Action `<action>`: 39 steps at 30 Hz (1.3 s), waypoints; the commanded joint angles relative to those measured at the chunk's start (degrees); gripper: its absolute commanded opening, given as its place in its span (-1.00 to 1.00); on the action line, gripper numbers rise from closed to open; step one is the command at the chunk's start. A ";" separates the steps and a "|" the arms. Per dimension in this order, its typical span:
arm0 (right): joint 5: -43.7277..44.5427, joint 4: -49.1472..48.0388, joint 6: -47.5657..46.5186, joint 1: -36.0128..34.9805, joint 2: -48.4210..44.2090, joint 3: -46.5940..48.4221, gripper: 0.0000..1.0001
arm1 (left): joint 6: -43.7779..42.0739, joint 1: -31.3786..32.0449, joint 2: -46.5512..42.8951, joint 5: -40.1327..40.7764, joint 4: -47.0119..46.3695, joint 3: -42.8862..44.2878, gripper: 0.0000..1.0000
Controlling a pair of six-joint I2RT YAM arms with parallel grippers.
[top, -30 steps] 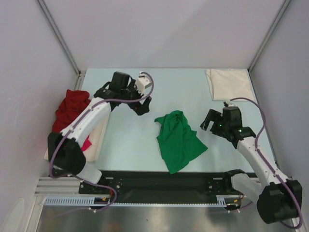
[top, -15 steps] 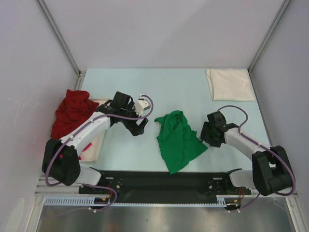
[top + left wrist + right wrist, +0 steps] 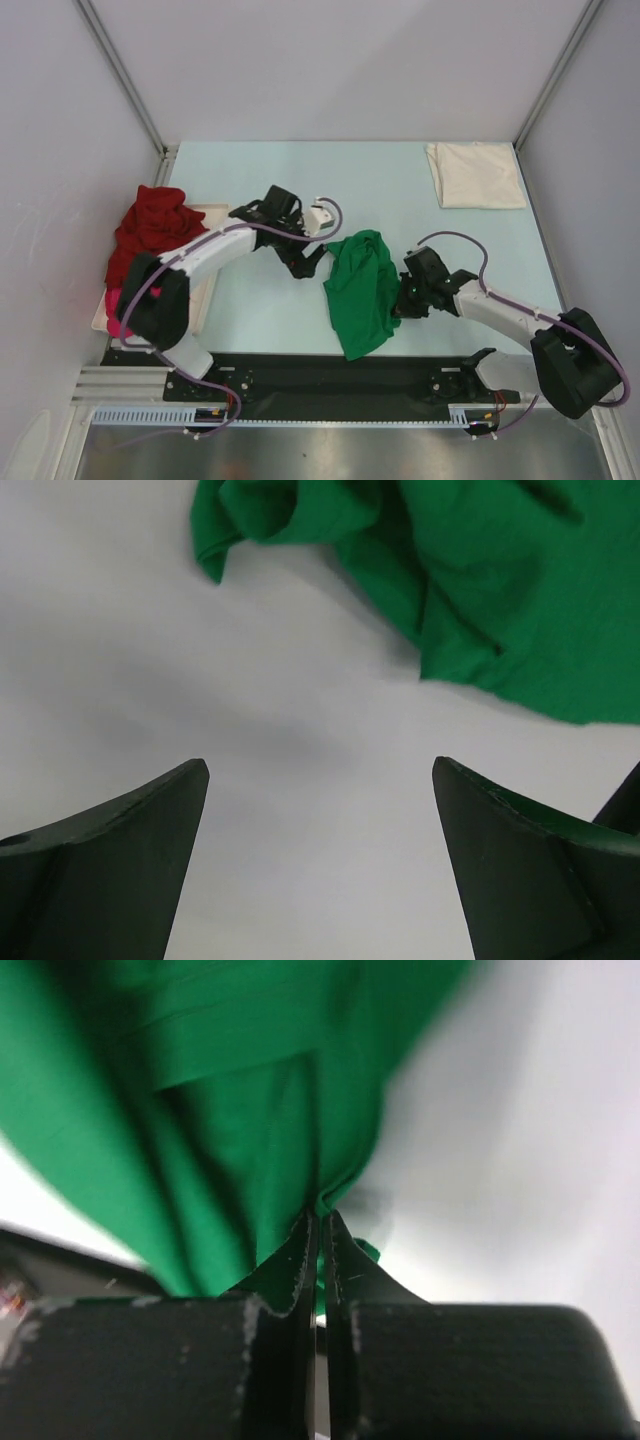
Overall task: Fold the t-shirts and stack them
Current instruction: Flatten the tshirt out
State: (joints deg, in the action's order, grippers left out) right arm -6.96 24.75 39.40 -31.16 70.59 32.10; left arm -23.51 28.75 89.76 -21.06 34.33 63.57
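Observation:
The bright green t-shirt [image 3: 360,290] lies crumpled at the middle of the table. My right gripper [image 3: 402,300] is at its right edge, shut on a pinch of the green cloth [image 3: 200,1110], which bunches at the right gripper's [image 3: 320,1217] tips. Just left of the shirt's upper left corner, my left gripper [image 3: 310,262] stands open. In the left wrist view the left gripper [image 3: 320,764] has only bare table between its fingers, and the green shirt [image 3: 500,600] is ahead of it. A dark red t-shirt [image 3: 150,225] is heaped at the left, with a bit of magenta pink t-shirt [image 3: 118,325] below it. The cream-white t-shirt [image 3: 476,175] lies folded at the far right.
A shallow cream tray [image 3: 205,290] sits at the left under the red and pink shirts. Grey walls and metal posts close in the table. A black rail [image 3: 330,375] runs along the near edge by the arm bases.
My right gripper moved left to the green shirt's right edge and shut on it, drawing that side inward. My left arm swung right and nearer, up to the shirt's left edge.

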 commanded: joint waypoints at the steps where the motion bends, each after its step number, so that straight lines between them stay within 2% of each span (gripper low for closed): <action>1: -6.13 -5.22 6.99 -4.96 -1.95 -1.16 -1.00 | 0.30 5.78 5.86 -1.09 -2.51 6.47 1.00; 2: -6.74 -5.59 7.44 -7.05 -1.68 -1.16 -1.00 | 0.74 6.66 8.57 -1.09 -3.82 7.96 1.00; 6: -3.69 -1.13 7.45 -8.22 -4.39 -0.46 -1.00 | 3.29 9.65 14.02 -0.91 -9.62 9.02 1.00; 8: -1.57 -0.24 7.28 -7.78 -7.81 -1.16 -1.00 | 4.26 10.01 16.32 -0.56 -10.42 9.81 0.76; 9: -1.48 0.12 7.19 -7.08 -8.53 -1.51 -1.00 | 4.52 10.09 17.98 -0.74 -10.25 10.86 0.54; 10: -1.65 0.56 6.84 -5.60 -9.15 -1.68 -1.00 | 5.04 10.09 18.26 -0.56 -10.16 11.05 0.00; 12: -1.39 2.65 5.87 -4.18 -10.73 -1.25 -1.00 | 4.96 10.01 18.26 0.66 -10.16 11.14 -0.40; 13: -1.21 3.45 5.43 -2.87 -11.43 -0.90 -1.00 | 4.53 10.01 17.48 1.10 -10.16 10.88 -0.96; 17: -0.42 8.28 1.39 1.00 -15.03 4.01 -1.00 | 3.82 9.48 12.65 4.18 -8.15 11.22 -0.99; 20: 0.54 12.59 -2.47 4.33 -17.50 11.56 -1.00 | 3.12 8.08 6.69 6.90 -4.64 13.68 -0.99; 26: 4.32 21.56 -10.21 9.09 -18.91 36.25 -1.00 | 0.31 1.23 -7.45 6.64 4.50 22.63 -0.99; 31: 0.29 20.16 -10.31 8.75 -19.17 52.77 -1.00 | -4.70 -1.15 -20.12 8.14 8.82 23.97 -0.99; 33: -2.43 19.02 -9.43 7.79 -18.82 56.22 -1.00 | -4.97 -1.33 -24.25 8.05 11.19 25.45 -0.99; 35: -4.10 18.14 -8.46 6.99 -18.65 59.39 -1.00 | -4.09 -1.77 -25.15 6.83 14.27 28.00 -0.99; 39: -3.42 17.78 -9.33 6.20 -17.77 62.91 -1.00 | -2.78 -1.95 -25.60 5.59 14.19 26.78 -0.99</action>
State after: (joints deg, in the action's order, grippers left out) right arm -9.69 42.57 31.20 -24.62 51.40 92.64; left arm -25.80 27.29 61.58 -14.72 44.80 91.02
